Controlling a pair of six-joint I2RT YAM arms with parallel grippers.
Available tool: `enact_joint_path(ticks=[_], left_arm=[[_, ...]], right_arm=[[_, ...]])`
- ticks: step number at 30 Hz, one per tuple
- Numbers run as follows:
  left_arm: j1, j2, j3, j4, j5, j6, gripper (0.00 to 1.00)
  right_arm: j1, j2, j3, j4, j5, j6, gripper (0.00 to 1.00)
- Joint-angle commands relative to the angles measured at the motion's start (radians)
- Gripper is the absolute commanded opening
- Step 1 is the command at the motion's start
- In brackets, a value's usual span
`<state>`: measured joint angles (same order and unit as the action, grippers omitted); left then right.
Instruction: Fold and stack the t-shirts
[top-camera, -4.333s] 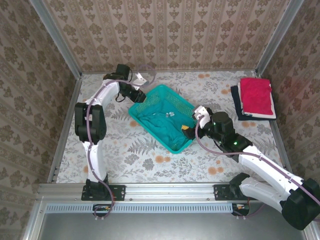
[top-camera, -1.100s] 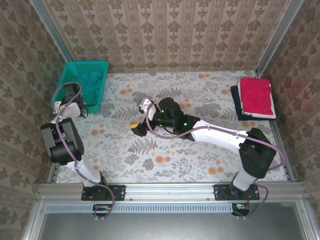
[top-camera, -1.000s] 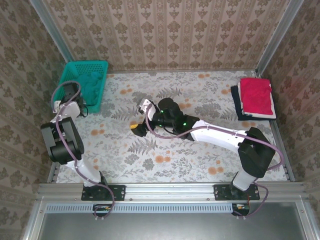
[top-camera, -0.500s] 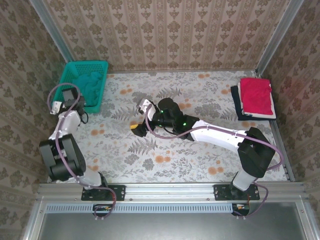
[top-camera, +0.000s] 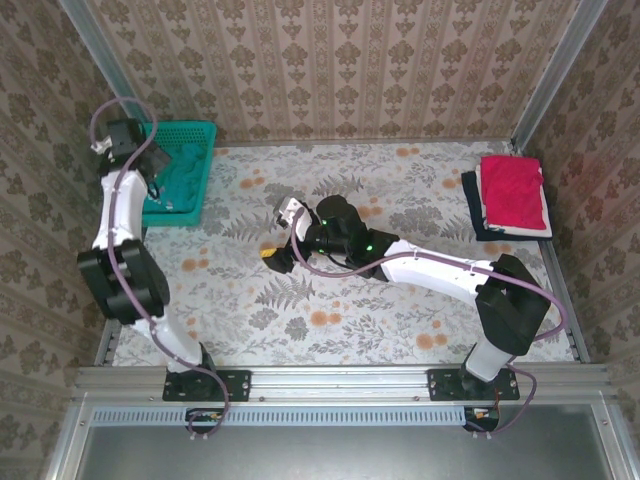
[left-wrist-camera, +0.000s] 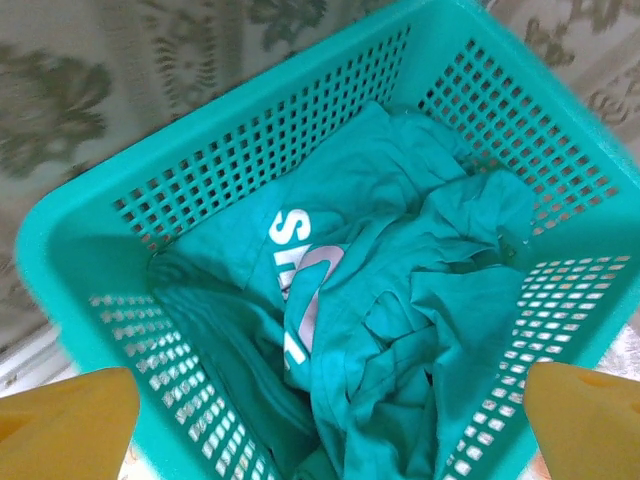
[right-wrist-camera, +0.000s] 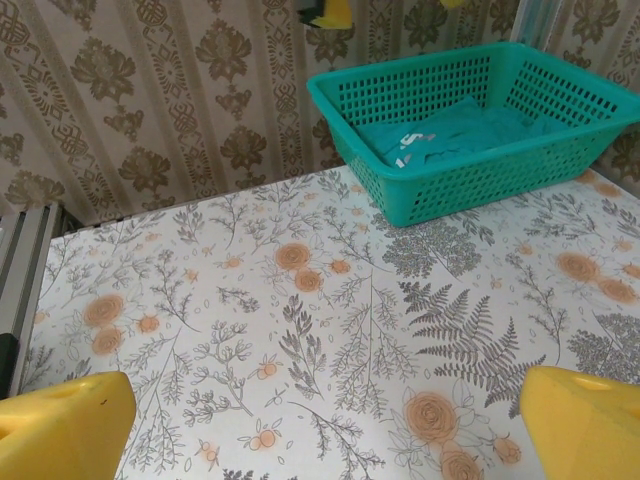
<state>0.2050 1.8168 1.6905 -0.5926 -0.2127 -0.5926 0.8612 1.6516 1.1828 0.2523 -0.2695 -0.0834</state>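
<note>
- Standing over the middle of the flowered table (top-camera: 330, 330), the right gripper (right-wrist-camera: 320, 425) has its yellow fingers spread wide with nothing between them, aimed towards the far left corner
- At the far right edge sits the finished pile: a folded red tee (top-camera: 512, 190) lying flat on top of a folded white tee and a navy one (top-camera: 472, 215), well apart from both arms
- In the far left corner, against the wall, is the teal mesh basket (top-camera: 175, 128), and the teal-green tee (left-wrist-camera: 400, 300) is bunched up inside it with its white print partly showing
- The left gripper (left-wrist-camera: 325, 420) hangs above the basket, looking down at a slant on the cloth, jaws fully apart and gripping nothing
- To my eye that tee is light, limp cotton: it should sag and drape the instant it is lifted, and won't hold any shape by itself
- I'd pinch one of the raised ridges in the crumpled heap right of the print, a single layer if possible, well clear of the basket walls so the fingers don't snag the mesh
- I can't make out the collar or shoulders in that heap, so a cleaner hold would have to wait until it is spread on the table
</note>
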Motion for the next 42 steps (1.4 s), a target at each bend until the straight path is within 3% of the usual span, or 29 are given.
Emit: enact_joint_path(ticks=[1,11,15,18,20,22,33,42], left_arm=[[-0.005,0.172,0.173,-0.242,0.039,0.132,1.0],[-0.02,0.686,0.802,-0.575,0.014,0.326,1.0],[-0.021,0.77,0.868,-0.588,0.047,0.329,0.96],[-0.019,0.79,0.858,-0.581,0.074,0.292,0.71],[-0.019,0.787,0.848,-0.563,0.103,0.282,0.32],[-0.021,0.772,0.848,-0.55,0.124,0.281,0.02],[-0.052,0.442,0.824,-0.377,0.029,0.324,0.0],[-0.138,0.168,0.845,-0.299,-0.009,0.414,0.0]], right_arm=[[-0.008,-0.022,-0.013,0.015,-0.009,-0.022,1.0],[-0.009,-0.093,-0.075,-0.039,0.038,-0.043,1.0],[-0.01,-0.099,-0.083,-0.046,0.049,-0.047,1.0],[-0.01,-0.095,-0.078,-0.047,0.045,-0.045,1.0],[-0.011,-0.093,-0.071,-0.051,0.042,-0.043,1.0],[-0.01,-0.092,-0.065,-0.056,0.041,-0.045,1.0],[-0.011,-0.09,-0.064,-0.057,0.041,-0.029,1.0],[-0.011,-0.088,-0.061,-0.052,0.036,-0.022,1.0]])
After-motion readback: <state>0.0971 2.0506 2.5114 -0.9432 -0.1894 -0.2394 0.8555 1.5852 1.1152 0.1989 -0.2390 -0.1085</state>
